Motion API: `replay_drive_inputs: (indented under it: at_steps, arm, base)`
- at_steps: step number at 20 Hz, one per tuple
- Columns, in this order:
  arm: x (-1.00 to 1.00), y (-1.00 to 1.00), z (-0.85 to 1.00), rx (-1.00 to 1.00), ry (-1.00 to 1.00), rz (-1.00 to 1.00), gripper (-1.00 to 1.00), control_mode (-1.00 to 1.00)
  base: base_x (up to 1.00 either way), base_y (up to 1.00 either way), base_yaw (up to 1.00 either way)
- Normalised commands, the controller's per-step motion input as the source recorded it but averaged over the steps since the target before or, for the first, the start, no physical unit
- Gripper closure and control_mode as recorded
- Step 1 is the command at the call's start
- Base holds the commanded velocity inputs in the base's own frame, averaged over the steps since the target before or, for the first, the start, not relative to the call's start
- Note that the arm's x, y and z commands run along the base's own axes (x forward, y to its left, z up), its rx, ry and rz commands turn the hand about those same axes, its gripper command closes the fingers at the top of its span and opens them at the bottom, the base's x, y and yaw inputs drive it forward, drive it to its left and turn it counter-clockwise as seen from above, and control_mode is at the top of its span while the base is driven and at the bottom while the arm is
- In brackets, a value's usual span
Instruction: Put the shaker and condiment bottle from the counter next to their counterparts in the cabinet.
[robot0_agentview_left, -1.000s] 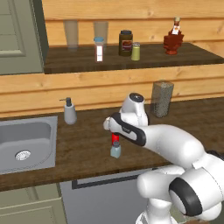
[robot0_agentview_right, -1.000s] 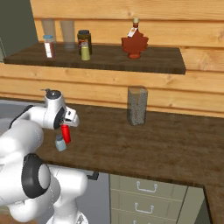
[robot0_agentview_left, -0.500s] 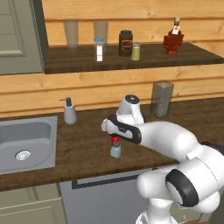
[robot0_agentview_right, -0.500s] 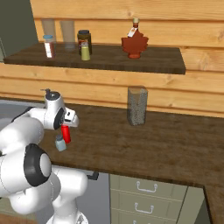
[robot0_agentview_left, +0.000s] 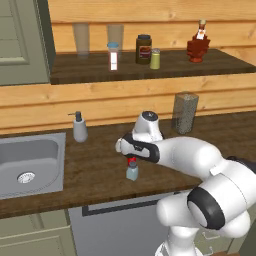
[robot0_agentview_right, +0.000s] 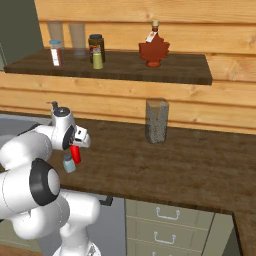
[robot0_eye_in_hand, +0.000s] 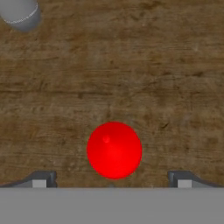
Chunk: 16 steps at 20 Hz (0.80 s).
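Note:
The condiment bottle (robot0_eye_in_hand: 114, 150) shows from straight above as a red round top on the counter (robot0_eye_in_hand: 131, 65). My gripper (robot0_eye_in_hand: 111, 179) hangs over it, open, one fingertip (robot0_eye_in_hand: 41, 179) on each side and apart from it. From the base cameras the red condiment bottle (robot0_agentview_left: 132, 162) (robot0_agentview_right: 75, 154) stands just under the gripper (robot0_agentview_left: 132, 157) (robot0_agentview_right: 76, 146). The pale shaker (robot0_agentview_left: 132, 172) (robot0_agentview_right: 69, 163) (robot0_eye_in_hand: 19, 13) stands close beside it, nearer the counter's front edge. Up in the cabinet (robot0_agentview_left: 100, 75) stand the olive-yellow shaker (robot0_agentview_left: 155, 59) (robot0_agentview_right: 97, 60) and the brown sauce bottle (robot0_agentview_left: 197, 45) (robot0_agentview_right: 153, 50).
A steel sink (robot0_agentview_left: 30, 170) is set in the counter at the left, with a grey soap dispenser (robot0_agentview_left: 79, 129) beside it. A tall grey speckled block (robot0_agentview_left: 184, 112) (robot0_agentview_right: 156, 121) stands near the wall. The shelf also holds two glasses, a small labelled shaker (robot0_agentview_left: 113, 56) and a dark jar (robot0_agentview_left: 143, 49).
The arm's elbow has shifted slightly while the hand stays over the red bottle. The jaws remain open and the bottle and shaker have not moved.

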Motion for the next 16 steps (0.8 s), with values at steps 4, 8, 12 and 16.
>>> replay_drive_inputs:
  at_steps: [4, 8, 12, 16]
  arm:
    - [0.03, 0.0, 0.0, 0.0, 0.0, 0.0, -1.0, -1.0]
    - [0.18, 0.0, 0.0, 0.0, 0.0, 0.0, -1.0, -1.0]
    - [0.12, 0.0, 0.0, 0.0, 0.0, 0.0, -1.0, -1.0]
    - [0.02, 0.03, 0.0, 0.0, 0.0, 0.0, -1.0, -1.0]
  base:
    - [0.0, 0.0, 0.0]
    - [0.0, 0.0, 0.0]
    - [0.0, 0.0, 0.0]
    - [0.0, 0.0, 0.0]
